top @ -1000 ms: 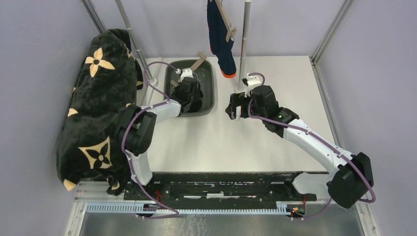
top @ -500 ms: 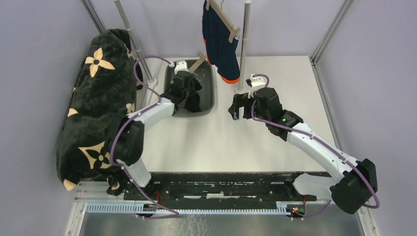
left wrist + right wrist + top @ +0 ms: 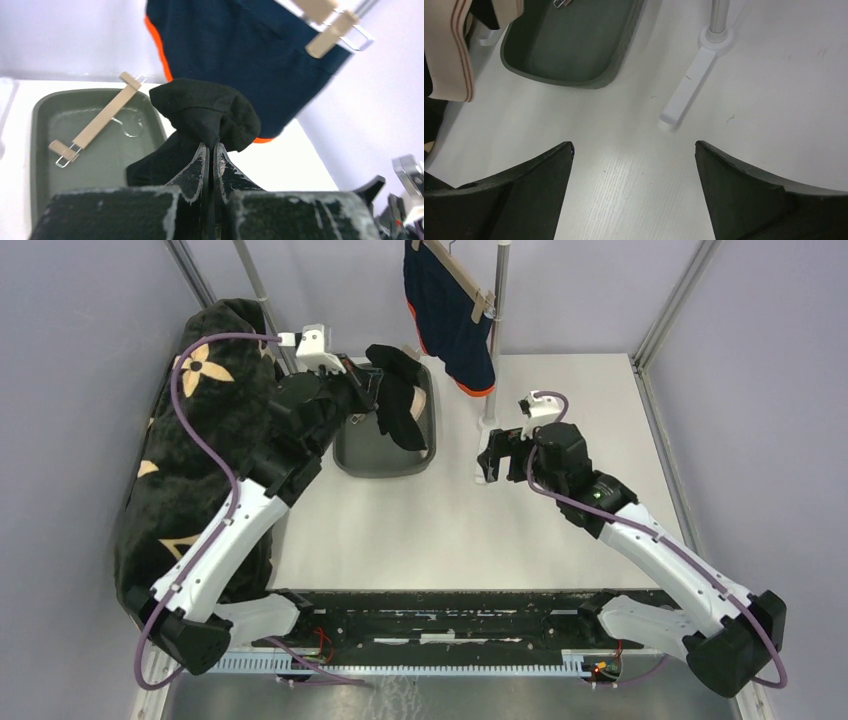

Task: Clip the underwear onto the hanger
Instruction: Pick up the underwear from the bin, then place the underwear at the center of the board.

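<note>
Underwear (image 3: 205, 112), pinched in the clamped left gripper (image 3: 211, 147), hangs over the upper-centre tray (image 3: 350, 452), seemingly lifted for clipping; right gripper (image 3: 633, 145) gapes empty.

— What carries everything?
— A plain white tabletop (image 3: 450, 530).
— And directly on it?
— A dark grey tray (image 3: 385, 472) at about eleven o'clock, its long side running twelve to six.
— Anything else?
— At twelve o'clock a metal pole (image 3: 719, 12) stands in a round white base (image 3: 715, 36). A flat white foot (image 3: 686, 87) runs from the base toward six. Tray and foot are near each other, not touching.
</note>
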`<control>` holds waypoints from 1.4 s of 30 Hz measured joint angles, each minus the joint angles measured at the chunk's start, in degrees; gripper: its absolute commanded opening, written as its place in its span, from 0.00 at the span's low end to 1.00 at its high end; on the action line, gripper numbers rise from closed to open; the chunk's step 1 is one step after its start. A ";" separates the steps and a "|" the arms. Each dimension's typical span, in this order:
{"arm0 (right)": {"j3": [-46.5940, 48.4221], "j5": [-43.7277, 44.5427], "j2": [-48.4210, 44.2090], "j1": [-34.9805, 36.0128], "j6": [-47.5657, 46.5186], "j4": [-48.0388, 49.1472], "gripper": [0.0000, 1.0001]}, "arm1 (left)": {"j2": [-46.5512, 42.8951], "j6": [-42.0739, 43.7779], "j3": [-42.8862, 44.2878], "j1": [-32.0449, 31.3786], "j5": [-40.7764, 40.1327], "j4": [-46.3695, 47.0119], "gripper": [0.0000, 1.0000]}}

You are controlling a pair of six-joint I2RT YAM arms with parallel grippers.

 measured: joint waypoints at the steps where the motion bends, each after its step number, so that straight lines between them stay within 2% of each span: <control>1: 0.00 0.39 -1.01 0.00 0.02 -0.39 1.00 | -0.74 0.00 0.31 -0.09 1.25 -0.42 0.03; 5: 0.00 0.72 -5.29 -0.24 0.00 -1.46 1.00 | -2.51 -0.20 0.57 -0.55 6.86 -1.77 0.03; 12: 0.00 1.27 -9.03 -0.33 0.02 -3.06 1.00 | -2.21 -3.04 -1.42 -3.76 11.87 -1.22 0.03; 19: 0.04 9.42 -13.77 -0.39 1.75 -9.44 1.00 | 1.73 -6.47 -3.48 -11.56 13.88 3.76 0.03; 23: 1.70 16.20 -18.29 -0.57 2.62 -14.36 1.00 | 7.26 -7.45 -3.50 -17.62 14.40 9.16 0.03; 29: 5.11 25.05 -24.26 -0.70 3.61 -19.41 1.00 | 19.08 -8.17 -1.55 -22.75 15.41 16.35 0.03; 35: 7.78 31.30 -28.94 -0.74 3.48 -24.06 1.00 | 33.20 -8.20 8.26 -26.12 17.16 19.65 0.03; 42: 8.85 34.29 -30.86 -0.76 3.10 -27.65 1.00 | 41.83 -8.24 17.62 -27.80 17.86 19.96 0.03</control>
